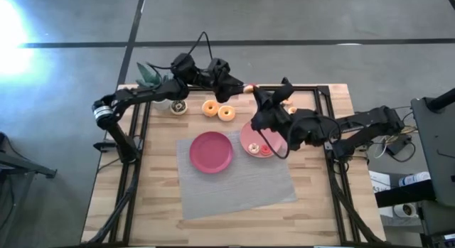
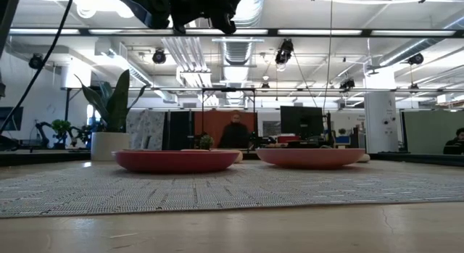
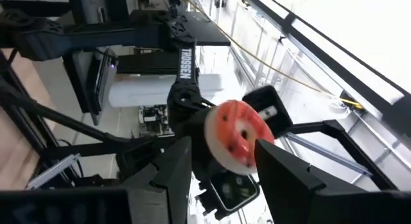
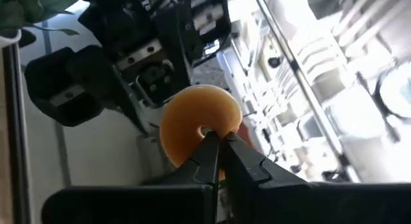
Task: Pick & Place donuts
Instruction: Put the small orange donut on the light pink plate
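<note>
High view is showing both arms meeting at the upper middle of the frame, above the table's (image 1: 313, 198) back edge. Between them a donut (image 1: 249, 87) is hanging in the air, orange on one face and iced red and white on the other. The left gripper (image 1: 240, 83) is reaching in from the left with its fingers (image 3: 173, 166) partly open on either side of the ring; whether they are touching it cannot be told. The right gripper (image 1: 257, 92) is coming from the right, its tips clenched on the donut at the hole. Two more orange donuts (image 1: 218, 109) are lying left of center near the back, above the magenta plate (image 1: 211, 151). The pink plate (image 1: 251, 138) is sitting just right of it, partly under the right arm.
</note>
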